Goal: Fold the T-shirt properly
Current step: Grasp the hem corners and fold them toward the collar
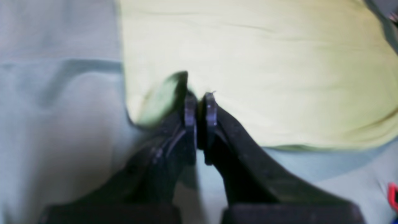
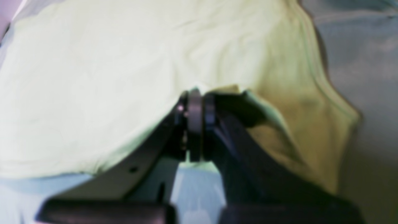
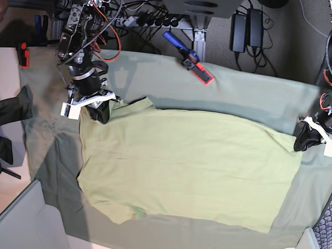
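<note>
The pale yellow-green T-shirt (image 3: 187, 166) is held up by its far edge over the grey-green table cloth (image 3: 244, 91). In the base view my right gripper (image 3: 98, 110) is at the shirt's upper left corner, and my left gripper (image 3: 307, 139) is at its upper right corner. In the right wrist view the right gripper (image 2: 196, 107) is shut on the T-shirt (image 2: 93, 77), with a flap of fabric draped over one finger. The left wrist view has the left gripper (image 1: 199, 104) shut on the edge of the T-shirt (image 1: 264, 68), a small fold raised beside it.
A blue and red clamp tool (image 3: 188, 57) lies on the cloth at the back. Cables and power bricks (image 3: 246, 26) sit behind the table. A dark object (image 3: 13, 106) is at the left edge. Something red (image 1: 393, 196) shows at the left wrist view's right edge.
</note>
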Controlling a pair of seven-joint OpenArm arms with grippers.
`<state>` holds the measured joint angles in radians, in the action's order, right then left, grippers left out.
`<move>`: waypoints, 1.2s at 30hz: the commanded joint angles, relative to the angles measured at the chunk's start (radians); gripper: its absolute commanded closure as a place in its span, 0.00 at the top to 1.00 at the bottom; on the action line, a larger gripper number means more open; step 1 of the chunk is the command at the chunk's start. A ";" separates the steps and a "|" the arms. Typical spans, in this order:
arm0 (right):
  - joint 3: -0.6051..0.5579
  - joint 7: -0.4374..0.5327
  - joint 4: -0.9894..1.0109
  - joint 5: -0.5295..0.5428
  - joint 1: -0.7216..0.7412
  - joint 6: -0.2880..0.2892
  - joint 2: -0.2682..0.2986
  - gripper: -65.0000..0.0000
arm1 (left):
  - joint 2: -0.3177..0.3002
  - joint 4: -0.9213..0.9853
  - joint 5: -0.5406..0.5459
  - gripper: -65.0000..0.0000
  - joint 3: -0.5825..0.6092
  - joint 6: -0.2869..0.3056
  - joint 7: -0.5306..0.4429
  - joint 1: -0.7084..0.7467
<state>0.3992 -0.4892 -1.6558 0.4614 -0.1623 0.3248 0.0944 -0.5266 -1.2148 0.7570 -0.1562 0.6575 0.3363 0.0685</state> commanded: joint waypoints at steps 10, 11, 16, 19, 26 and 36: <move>0.002 0.037 0.108 -0.014 0.180 0.021 0.058 0.00 | -0.020 0.135 0.016 0.00 -0.008 0.001 -0.025 -0.138; 0.000 0.037 0.123 -0.018 0.195 0.021 0.061 0.00 | -0.019 0.135 0.016 0.00 -0.007 0.001 -0.025 -0.141; -0.029 0.037 0.198 -0.059 0.268 0.021 0.063 0.00 | -0.020 0.135 0.016 0.00 -0.007 0.001 -0.025 -0.141; -0.048 0.037 0.230 -0.062 0.299 0.021 0.063 0.00 | -0.020 0.135 0.016 0.00 -0.006 0.001 -0.024 -0.143; -0.054 0.041 0.269 -0.062 0.339 0.021 0.063 0.00 | -0.020 0.135 -0.001 0.10 0.041 0.000 -0.025 -0.174; -0.054 0.063 0.269 -0.063 0.340 0.021 0.063 0.00 | -0.020 0.135 -0.028 0.17 0.097 0.000 -0.026 -0.244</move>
<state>0.3443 -0.4591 -1.3720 0.3912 0.1555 0.3252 0.1471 -0.5262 -1.0672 0.7143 -0.0532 0.6544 0.3328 -0.1528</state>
